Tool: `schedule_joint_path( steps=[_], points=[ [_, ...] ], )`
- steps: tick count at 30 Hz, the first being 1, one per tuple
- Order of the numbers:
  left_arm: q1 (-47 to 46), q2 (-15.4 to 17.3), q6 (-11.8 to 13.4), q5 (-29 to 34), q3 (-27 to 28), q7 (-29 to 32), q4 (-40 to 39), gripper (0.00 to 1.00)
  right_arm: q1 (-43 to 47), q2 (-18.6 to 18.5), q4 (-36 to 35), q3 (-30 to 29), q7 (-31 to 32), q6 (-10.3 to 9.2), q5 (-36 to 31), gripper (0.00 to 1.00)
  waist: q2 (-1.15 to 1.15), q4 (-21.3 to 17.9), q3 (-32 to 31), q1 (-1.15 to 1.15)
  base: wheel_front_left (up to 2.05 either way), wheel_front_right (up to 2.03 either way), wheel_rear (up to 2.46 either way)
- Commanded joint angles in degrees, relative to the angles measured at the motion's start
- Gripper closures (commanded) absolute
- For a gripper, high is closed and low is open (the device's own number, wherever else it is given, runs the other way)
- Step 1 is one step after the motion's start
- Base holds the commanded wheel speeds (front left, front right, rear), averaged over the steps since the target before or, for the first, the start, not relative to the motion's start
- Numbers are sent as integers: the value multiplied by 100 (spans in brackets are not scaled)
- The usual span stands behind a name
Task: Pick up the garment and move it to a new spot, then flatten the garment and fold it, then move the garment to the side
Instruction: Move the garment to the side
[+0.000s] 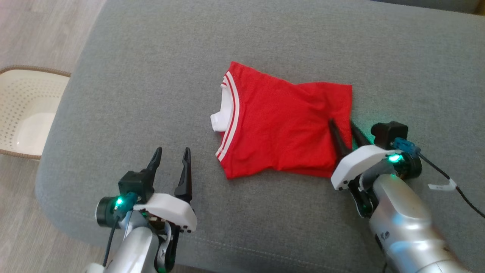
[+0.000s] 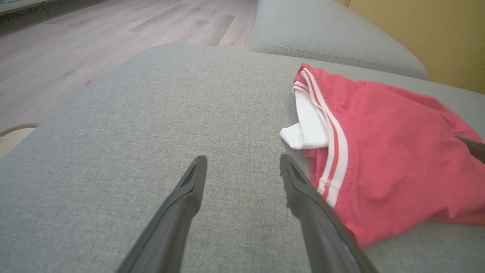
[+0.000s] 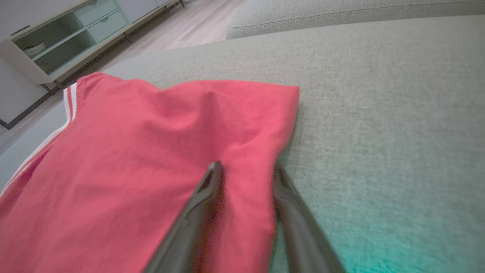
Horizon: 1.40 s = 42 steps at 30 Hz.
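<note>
A red fabric garment (image 1: 280, 125) with a white-striped band (image 1: 232, 113) and a white lining (image 1: 219, 118) showing at one end lies folded but rumpled. The grey woven sofa cushion (image 1: 151, 76) is under the garment, and bare cushion shows on every side of it. The striped band is the garment's left end and the plain hem its right end.

The right gripper (image 1: 342, 123) is at the garment's right end, near the corner closest to the robot. One dark finger rests on top of the red cloth and the other is at the cloth's edge, so a strip of fabric lies between them. Its jaws stand narrowed, neither wide nor fully together. They do not pinch the cloth yet. The placement fits the task's last step, since taking a corner lets the whole piece be lifted and carried.

The left gripper (image 1: 172, 151) hovers just left of the garment's striped band, on the near side, apart from the cloth. Its jaws are wide and hold nothing. It seems to wait there so that it can take the band end once needed. Two held ends would stretch the fabric flat rather than let it bunch.

A pale perforated basket with a brown woven rim (image 1: 22, 102) sits on the wooden floor, well to the left of the garment.
</note>
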Motion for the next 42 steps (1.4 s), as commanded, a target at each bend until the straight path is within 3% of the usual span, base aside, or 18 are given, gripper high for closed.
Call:
schedule_joint_path(
  steps=[1, 11, 23, 29, 35, 42],
  points=[
    [-171, 45, 40, -8, 200, -71, -189, 0, -81, 48, -21, 190, -28, -5, 69, 100, 0, -59, 12, 0, 0, 0, 0],
    [-62, 45, -12, 115, 394, -71, -108, 0, -202, 48, 19, 128, -230, -5, 228, 100, 0, -1024, -198, 0, 0, 0, 0],
    [-245, 45, -176, 263, 448, -71, -18, 0, 84, 48, -518, 1, -247, -5, 171, 100, 0, -3180, -225, 0, 0, 0, 0],
    [-267, 45, -223, 300, 380, -71, 24, 0, 250, 48, -778, -64, -247, -5, 124, 100, 0, -3885, -182, 0, 0, 0, 0],
    [-338, 45, -268, 330, 297, -71, 56, 0, 239, 48, -979, -139, -247, -5, 49, 100, 0, -4061, -70, 0, 0, 0, 0],
    [-417, 45, -349, 395, 158, -71, 71, 0, -382, -43, -844, -674, -248, -5, -661, 100, 0, -3692, 107, 0, 0, 0, 0]
  ],
)
